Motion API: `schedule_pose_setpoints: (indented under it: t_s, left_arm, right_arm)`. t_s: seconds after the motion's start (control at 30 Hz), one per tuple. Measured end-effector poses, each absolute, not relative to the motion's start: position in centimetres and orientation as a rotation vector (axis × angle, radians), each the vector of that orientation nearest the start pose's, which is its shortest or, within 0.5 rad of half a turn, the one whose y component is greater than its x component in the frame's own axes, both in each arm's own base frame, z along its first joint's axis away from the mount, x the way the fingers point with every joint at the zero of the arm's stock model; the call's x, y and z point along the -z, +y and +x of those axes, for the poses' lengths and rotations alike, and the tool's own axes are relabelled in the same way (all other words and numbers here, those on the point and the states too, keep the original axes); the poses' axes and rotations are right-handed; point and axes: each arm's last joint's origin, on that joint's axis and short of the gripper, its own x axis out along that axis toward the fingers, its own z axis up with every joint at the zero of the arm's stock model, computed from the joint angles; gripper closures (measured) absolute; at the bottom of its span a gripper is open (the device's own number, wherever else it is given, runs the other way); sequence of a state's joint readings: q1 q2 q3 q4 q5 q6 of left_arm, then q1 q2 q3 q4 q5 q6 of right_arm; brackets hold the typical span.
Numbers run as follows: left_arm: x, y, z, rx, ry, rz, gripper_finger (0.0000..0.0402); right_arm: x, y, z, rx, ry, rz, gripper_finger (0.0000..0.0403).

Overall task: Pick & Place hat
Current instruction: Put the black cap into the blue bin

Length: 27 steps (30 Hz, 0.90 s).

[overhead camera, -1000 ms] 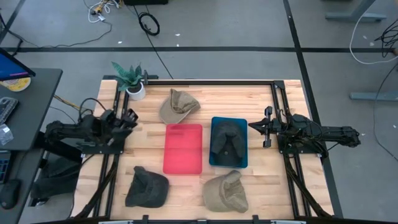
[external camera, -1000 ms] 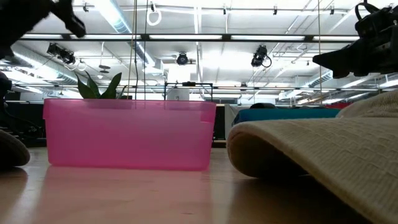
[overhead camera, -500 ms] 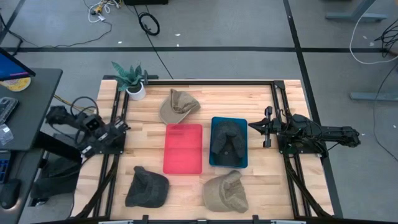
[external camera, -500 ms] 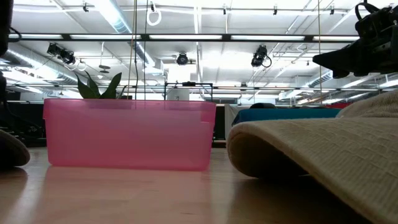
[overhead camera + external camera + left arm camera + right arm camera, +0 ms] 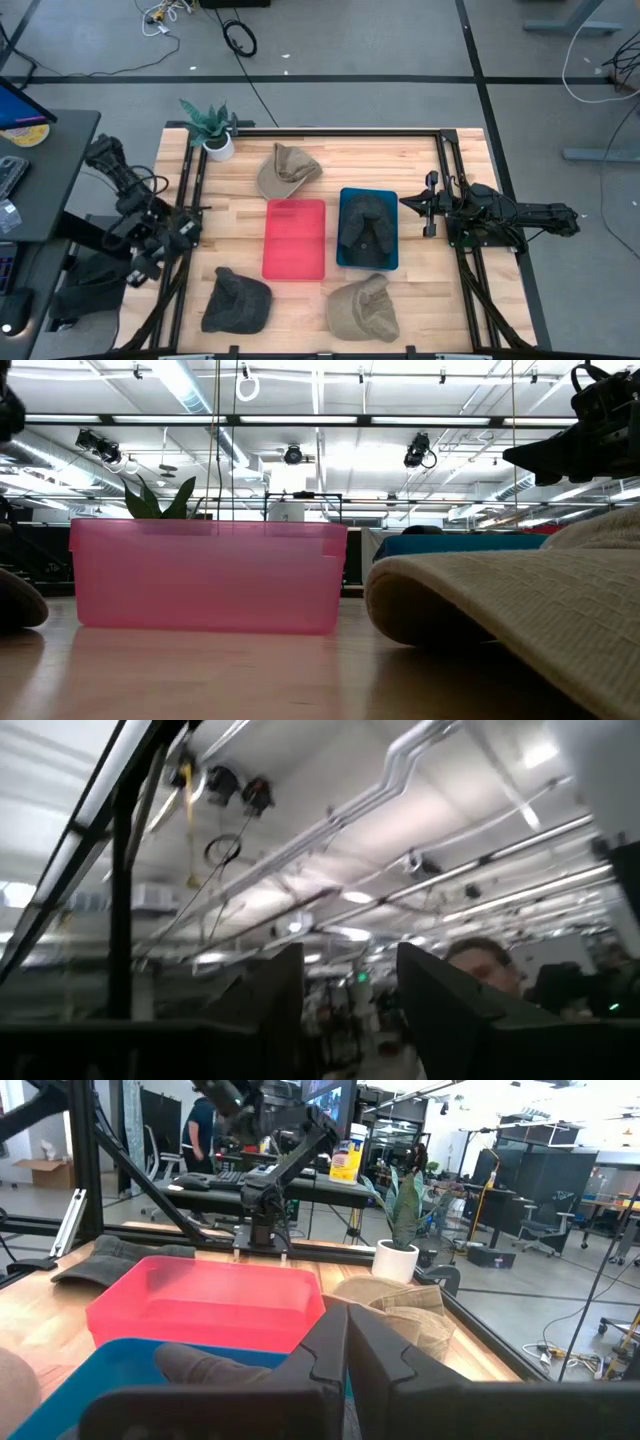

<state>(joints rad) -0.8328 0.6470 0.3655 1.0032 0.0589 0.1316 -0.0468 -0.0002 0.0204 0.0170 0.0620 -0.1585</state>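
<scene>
Left fingers (image 5: pixel 345 1010) apart, empty, raised off tabletop (image 5: pixel 420 290) edge, pointing up. Dark grey fabric hat (image 5: pixel 236 300) nearest them, just inboard. Right fingers (image 5: pixel 345 1342) together, parked beside blue plastic bin (image 5: pixel 345 255).

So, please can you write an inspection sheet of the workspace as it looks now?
Surface: wooden table, dark frame rails.
Job's things: dark hat in blue bin; red bin empty; tan hats and dark hat on the wood.
Clutter: potted plant at a corner.
Grippers: left tool open, off the table's left edge, pointing up; right tool shut, beside blue bin.
Cables: on the floor.
Surroundings: side desk.
</scene>
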Motion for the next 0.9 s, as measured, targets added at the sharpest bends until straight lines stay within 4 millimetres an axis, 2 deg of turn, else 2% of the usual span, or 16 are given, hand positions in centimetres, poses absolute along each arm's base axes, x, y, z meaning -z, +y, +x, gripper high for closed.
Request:
schedule_pose_setpoints:
  t_s: [0.3, 0.43, 0.6, 0.7, 0.9]
  left_arm:
    - [-34.7, -15.3, 10.9, 0.401, -0.317, -0.064, 0.0236]
    - [-35.2, -17.6, 11.5, 0.193, -0.160, -0.055, 0.0236]
    - [-35.3, -20.5, 11.8, -0.020, -0.043, -0.022, 0.0236]
    - [-35.0, -22.2, 11.9, -0.088, -0.009, -0.011, 0.0236]
    - [-34.6, -24.8, 12.3, -0.075, 0.003, -0.046, 0.0236]
  right_arm:
    - [-17.2, -0.6, 9.6, 0.111, -0.029, -0.158, 0.0388]
    - [-17.2, -0.6, 9.6, 0.112, -0.029, -0.158, 0.0388]
    - [-17.2, -0.6, 9.6, 0.111, -0.029, -0.158, 0.0388]
    - [-17.2, -0.6, 9.6, 0.111, -0.029, -0.158, 0.0388]
    - [-17.2, -0.6, 9.6, 0.111, -0.029, -0.158, 0.0388]
